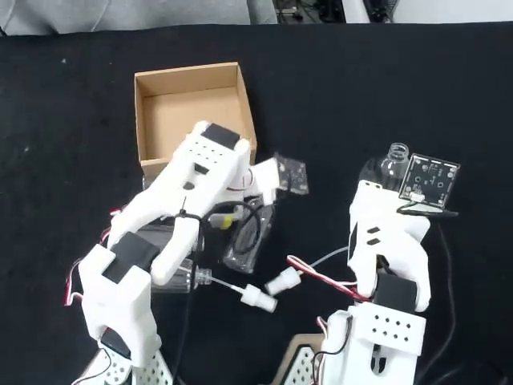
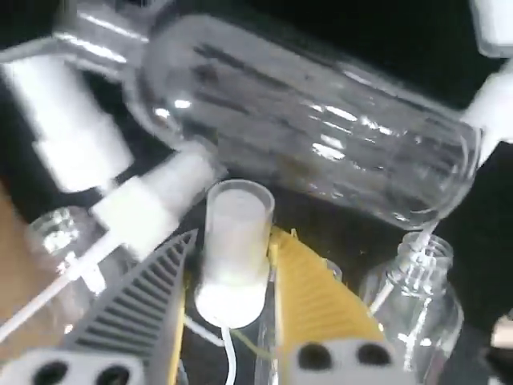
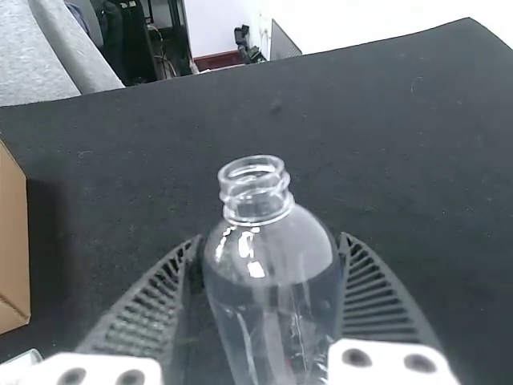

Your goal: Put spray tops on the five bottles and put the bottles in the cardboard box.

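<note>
My left gripper [image 2: 232,241] is shut on a white spray top [image 2: 232,257] with a translucent cap, held between the grey and the yellow finger. It sits low over a pile of clear bottles [image 1: 248,237] just in front of the cardboard box [image 1: 188,72]. A large clear bottle [image 2: 304,120] lies across the pile, with another spray top [image 2: 152,200] leaning beside it. At the right side of the table my right gripper [image 3: 268,245] is shut on an upright clear bottle [image 3: 264,249] whose neck [image 1: 397,152] is uncapped.
Two loose spray tops [image 1: 260,298] [image 1: 282,281] lie on the black cloth between the arms. An open-necked bottle [image 2: 417,297] lies close to the yellow finger. A corner of the box [image 3: 8,241] is off to one side of the held bottle.
</note>
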### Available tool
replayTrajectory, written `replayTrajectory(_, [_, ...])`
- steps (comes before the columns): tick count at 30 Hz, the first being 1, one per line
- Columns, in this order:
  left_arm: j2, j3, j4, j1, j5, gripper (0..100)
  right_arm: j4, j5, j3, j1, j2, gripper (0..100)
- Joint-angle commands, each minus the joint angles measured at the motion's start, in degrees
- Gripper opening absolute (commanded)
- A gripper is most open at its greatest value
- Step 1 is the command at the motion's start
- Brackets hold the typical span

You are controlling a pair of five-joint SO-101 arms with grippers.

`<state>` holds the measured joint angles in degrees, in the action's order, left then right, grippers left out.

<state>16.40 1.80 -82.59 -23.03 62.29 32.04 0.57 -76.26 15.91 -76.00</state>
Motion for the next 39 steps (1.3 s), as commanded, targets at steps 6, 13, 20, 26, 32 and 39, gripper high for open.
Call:
replayTrajectory(6, [-1.1,10.7,-1.1,0.4,-9.8,3,-1.6,-0.4,0.7,1.1,-1.5,15.8])
replayTrajectory(13, [-1.1,15.6,-1.2,0.8,-17.2,3,-1.6,-0.4,0.7,1.1,-1.5,15.8])
replayTrajectory(20, [-1.1,25.5,-9.0,1.2,-23.4,3,-1.6,-0.4,0.7,1.1,-1.5,15.8])
replayTrajectory(26, [-1.1,32.2,-12.4,2.3,-30.8,3,-1.6,-0.4,0.6,1.1,-1.5,15.8])
replayTrajectory(32, [-1.1,37.2,-14.2,2.3,-37.3,3,-1.6,-0.4,0.5,1.0,-1.5,15.8])
replayTrajectory(39, [-6.2,40.0,-17.2,0.7,-43.3,3,-1.3,-0.4,0.5,-0.7,-1.5,15.8])
